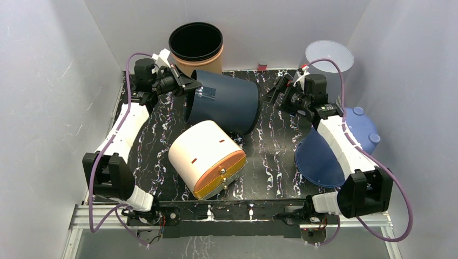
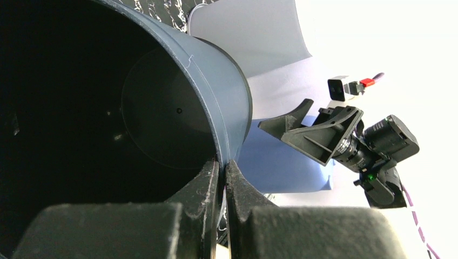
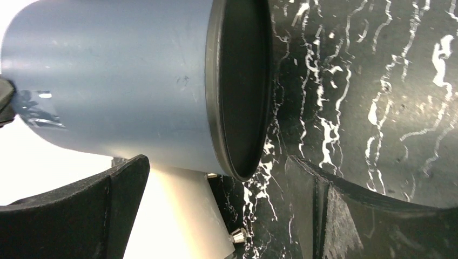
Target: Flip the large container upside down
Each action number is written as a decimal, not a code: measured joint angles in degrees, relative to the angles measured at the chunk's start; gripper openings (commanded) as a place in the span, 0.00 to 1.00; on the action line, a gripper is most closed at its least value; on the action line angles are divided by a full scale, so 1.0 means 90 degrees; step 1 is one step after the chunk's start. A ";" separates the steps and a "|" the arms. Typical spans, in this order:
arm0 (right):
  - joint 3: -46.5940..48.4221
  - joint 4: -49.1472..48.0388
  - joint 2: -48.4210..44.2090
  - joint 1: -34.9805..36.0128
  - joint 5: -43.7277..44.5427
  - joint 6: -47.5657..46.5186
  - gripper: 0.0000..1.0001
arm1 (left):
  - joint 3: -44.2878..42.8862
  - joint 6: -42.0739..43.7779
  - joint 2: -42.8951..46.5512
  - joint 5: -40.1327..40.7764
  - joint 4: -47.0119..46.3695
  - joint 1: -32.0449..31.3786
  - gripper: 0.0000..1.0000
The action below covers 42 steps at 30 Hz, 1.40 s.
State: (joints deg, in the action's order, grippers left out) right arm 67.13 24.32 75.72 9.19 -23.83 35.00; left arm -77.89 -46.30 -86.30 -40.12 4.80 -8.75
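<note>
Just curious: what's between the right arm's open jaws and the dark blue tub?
Only a bare strip of marbled table lies between the jaws and the tub, as the top view shows.

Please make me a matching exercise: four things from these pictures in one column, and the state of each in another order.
Things:
1. dark blue container
2. cream container
3. left pincer
4. right pincer

States:
a. open wide
b. lying free, nearest the arm bases
c. shut on a rim
d. tipped over, held by its rim

Pairs: 1-d, 2-b, 3-c, 4-a
</note>
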 measured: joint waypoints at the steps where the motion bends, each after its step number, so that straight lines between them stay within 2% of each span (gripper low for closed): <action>1: -0.0109 -0.0206 0.0002 -0.0058 -0.0177 0.0036 0.94 | 0.0000 0.0044 -0.0015 -0.0053 0.0007 0.0022 0.00; 8: -0.0685 -0.1588 0.0189 -0.0165 -0.1105 0.0340 0.83 | -0.0061 0.0287 -0.0185 -0.0386 0.0019 0.0134 0.00; 17: -0.0988 -0.3077 0.0843 -0.0095 -0.1620 0.0826 0.56 | -0.0061 0.0406 -0.0410 -0.0551 0.0117 0.0141 0.00; 21: -0.1098 -0.3492 0.0981 -0.0015 -0.1676 0.0976 0.32 | -0.0061 0.0420 -0.0488 -0.0578 0.0165 0.0172 0.00; 27: -0.1226 -0.3728 0.0877 -0.0092 -0.1530 0.1059 0.00 | -0.0061 0.0461 -0.0556 -0.0539 0.0194 0.0248 0.00; 32: -0.1146 -0.3451 0.0775 -0.0087 -0.1486 0.1013 0.00 | -0.0061 0.0495 -0.0682 -0.0452 0.0423 0.0289 0.01; 34: -0.1008 -0.3172 0.0765 -0.0044 -0.1367 0.0903 0.00 | -0.0061 0.0510 -0.0697 -0.0437 0.0474 0.0289 0.13; 37: -0.0678 -0.2625 0.0755 0.0117 -0.1049 0.0687 0.00 | -0.0058 0.0648 -0.0697 -0.0260 0.0542 0.0296 0.43; 39: -0.0362 -0.2259 0.0716 0.0306 -0.0765 0.0510 0.00 | -0.0049 0.0780 -0.0699 -0.0114 0.0670 0.0291 0.60; 42: 0.0170 -0.1681 0.0605 0.0629 -0.0248 0.0204 0.00 | -0.0046 0.0886 -0.0712 -0.0100 0.0828 0.0270 0.78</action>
State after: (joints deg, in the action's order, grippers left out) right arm 68.66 9.19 81.17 14.85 -26.06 36.84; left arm -78.30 -38.33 -92.71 -41.01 12.25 -6.33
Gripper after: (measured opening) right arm 0.075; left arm 0.630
